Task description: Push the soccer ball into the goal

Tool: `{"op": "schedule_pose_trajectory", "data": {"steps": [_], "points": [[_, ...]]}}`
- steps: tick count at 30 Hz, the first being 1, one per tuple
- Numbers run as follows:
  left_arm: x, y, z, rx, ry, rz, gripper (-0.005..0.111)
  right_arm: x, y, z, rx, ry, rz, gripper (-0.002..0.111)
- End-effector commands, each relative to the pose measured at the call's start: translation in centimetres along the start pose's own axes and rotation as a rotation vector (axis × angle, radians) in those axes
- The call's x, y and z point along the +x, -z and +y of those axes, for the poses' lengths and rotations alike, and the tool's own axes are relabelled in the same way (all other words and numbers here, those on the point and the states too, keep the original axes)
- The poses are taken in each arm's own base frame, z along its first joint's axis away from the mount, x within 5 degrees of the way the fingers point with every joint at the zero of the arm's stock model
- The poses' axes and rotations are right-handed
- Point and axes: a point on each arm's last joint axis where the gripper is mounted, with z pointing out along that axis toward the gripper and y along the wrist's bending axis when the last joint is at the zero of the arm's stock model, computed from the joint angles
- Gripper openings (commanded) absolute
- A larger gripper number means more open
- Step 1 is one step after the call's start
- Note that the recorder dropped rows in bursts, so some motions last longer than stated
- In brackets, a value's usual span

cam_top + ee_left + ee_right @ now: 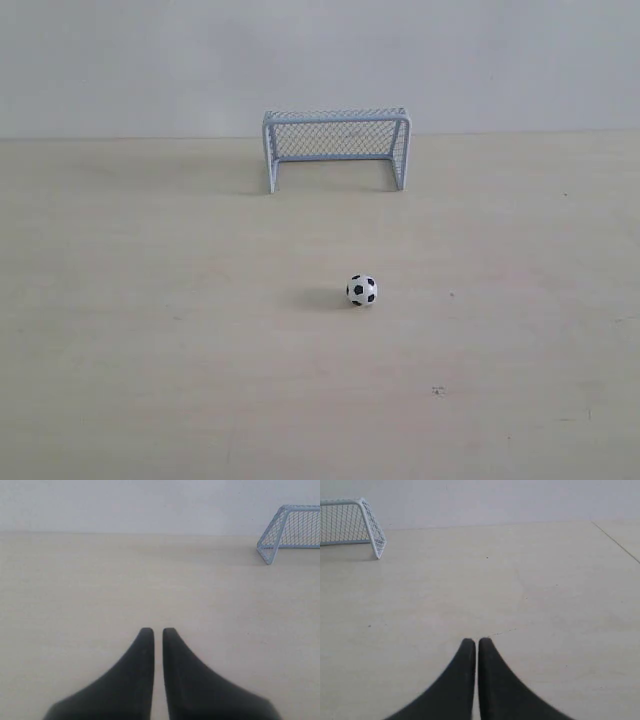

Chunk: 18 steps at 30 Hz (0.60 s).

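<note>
The soccer ball (362,290), white with black patches, rests on the pale table near the middle of the exterior view. The goal (336,146), pale blue-grey with mesh netting, stands at the back against the wall, its opening facing the ball. Neither arm shows in the exterior view. My left gripper (158,630) is shut with nothing in it; part of the goal (292,532) shows far ahead of it. My right gripper (477,641) is shut and holds nothing, with the goal (355,524) far ahead. The ball is out of both wrist views.
The pale wooden table (150,330) runs up to a plain white wall (130,60). A seam or table edge (616,541) shows in the right wrist view. Small dark specks (438,390) mark the surface.
</note>
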Motion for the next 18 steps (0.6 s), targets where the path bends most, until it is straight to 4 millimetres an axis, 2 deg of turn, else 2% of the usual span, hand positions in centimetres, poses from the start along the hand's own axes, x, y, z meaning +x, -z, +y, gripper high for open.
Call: {"op": "schedule_pose_trajectory", "data": {"steps": [1, 18], "points": [[-0.18, 0.06, 0.0, -0.001, 0.005, -0.011, 0.006, -0.12, 0.06, -0.02, 0.002, 0.001, -0.015, 0.0], [-0.18, 0.06, 0.0, -0.001, 0.005, -0.011, 0.006, -0.1, 0.06, -0.01, 0.002, 0.006, -0.013, 0.0]]}}
